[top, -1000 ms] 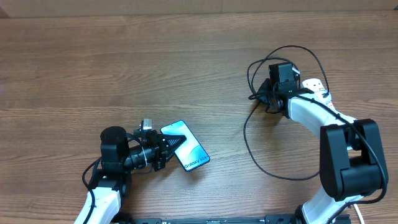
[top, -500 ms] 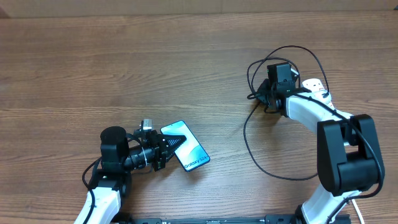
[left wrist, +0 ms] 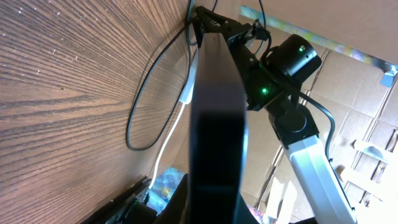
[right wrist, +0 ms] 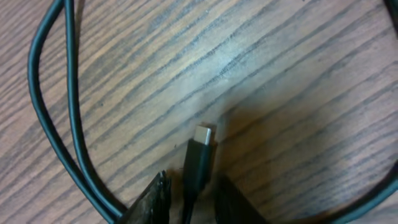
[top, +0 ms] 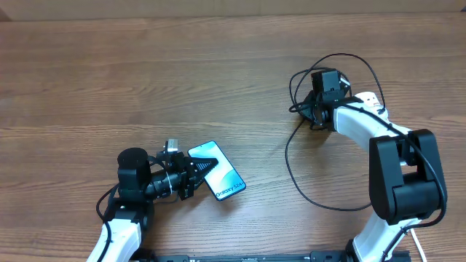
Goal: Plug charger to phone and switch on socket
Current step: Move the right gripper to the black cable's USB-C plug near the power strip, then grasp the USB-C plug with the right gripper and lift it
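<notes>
Left hand (top: 206,167), front left of the brown wood-grain desk (top: 145,73): we note it clamped on one long side of the slim rectangular smartphone (top: 222,180) with a black edge and a light blue-white screen. In the overhead view the screen faces up, with the "Galaxy S24+" text at one end. From the left wrist we see the smartphone edge-on, as a dark blurred bar up the middle.

Right hand (top: 309,115), far right of the desk: partly open around the long thin black charger cable (top: 287,156) just behind its small black connector tip (right wrist: 199,158). The tip's silver end sticks out past the fingers (right wrist: 149,200), low over the wood. We cannot tell whether it touches. The slack cable lies in loose loops around this hand and runs toward the desk's front.

White plastic power strip (top: 366,97): only part of it shows, beside the right arm. We cannot read the switches. The smartphone and the connector tip are well apart.
</notes>
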